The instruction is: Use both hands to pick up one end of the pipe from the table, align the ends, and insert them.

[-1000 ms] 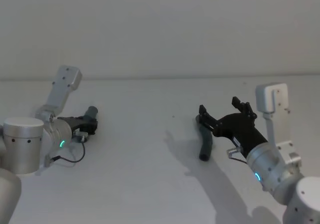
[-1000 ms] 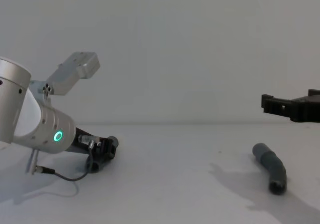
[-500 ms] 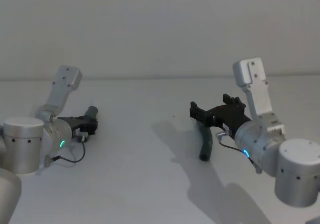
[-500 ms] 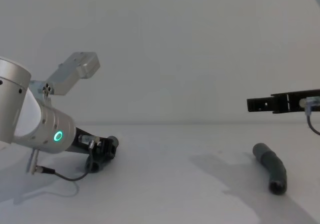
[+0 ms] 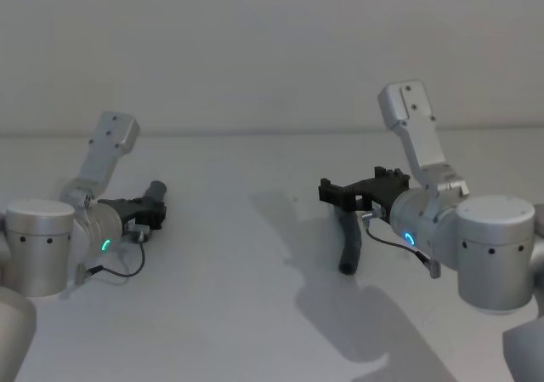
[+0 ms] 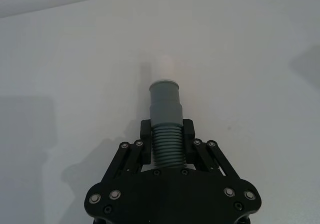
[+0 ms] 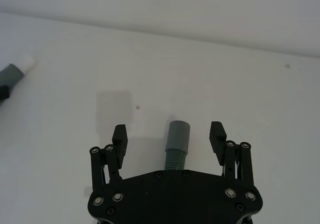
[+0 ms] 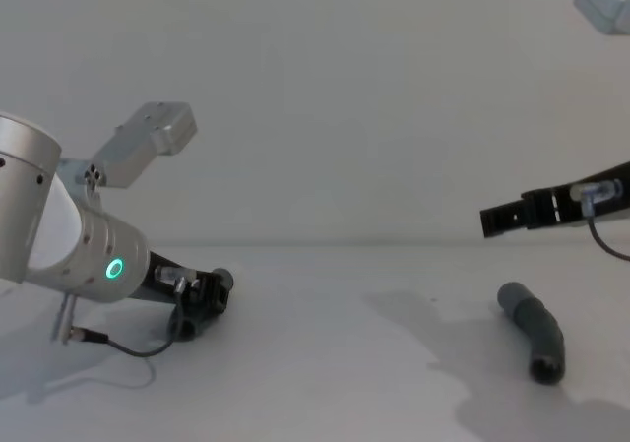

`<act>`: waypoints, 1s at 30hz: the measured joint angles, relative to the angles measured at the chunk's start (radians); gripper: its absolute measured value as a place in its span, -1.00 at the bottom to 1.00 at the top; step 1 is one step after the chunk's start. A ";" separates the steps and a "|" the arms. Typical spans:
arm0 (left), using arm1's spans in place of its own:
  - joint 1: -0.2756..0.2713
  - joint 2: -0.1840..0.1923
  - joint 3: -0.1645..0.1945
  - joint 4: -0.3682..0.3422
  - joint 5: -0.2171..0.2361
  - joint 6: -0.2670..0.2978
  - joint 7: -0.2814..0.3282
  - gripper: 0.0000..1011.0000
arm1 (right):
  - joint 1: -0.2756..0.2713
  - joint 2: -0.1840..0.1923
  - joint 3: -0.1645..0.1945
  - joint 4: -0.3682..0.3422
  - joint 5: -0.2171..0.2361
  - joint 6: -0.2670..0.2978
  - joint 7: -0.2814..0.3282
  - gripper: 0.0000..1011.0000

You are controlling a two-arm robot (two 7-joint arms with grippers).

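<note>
1. While the two halves of the pipe sit well apart, the desk (image 5: 255, 314) has one at each side, so each arm must fetch its own.
2. Right gripper (image 7: 169, 130) hovers above the grey piece (image 5: 349, 246), its fingers spread either side without touching, apparently lined up for a straight drop and grasp.
3. Left gripper (image 6: 166, 136), low at the desk's left, has its fingers clamped on the ribbed section of the tipped piece (image 6: 165, 97), leaving the front end free.
4. White tip (image 6: 163, 67) juts clear of the fingers, likely kept exposed to enter the socket mouth (image 7: 178, 126).
</note>
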 joint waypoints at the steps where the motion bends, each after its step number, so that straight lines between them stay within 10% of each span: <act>1: 0.000 0.000 0.000 0.000 0.000 0.000 0.000 -0.35 | 0.002 -0.001 0.001 0.002 0.000 0.006 -0.001 0.98; 30: 0.000 0.000 0.000 0.000 0.000 0.000 0.000 -0.35 | 0.017 -0.024 0.011 0.115 -0.005 0.045 0.022 0.98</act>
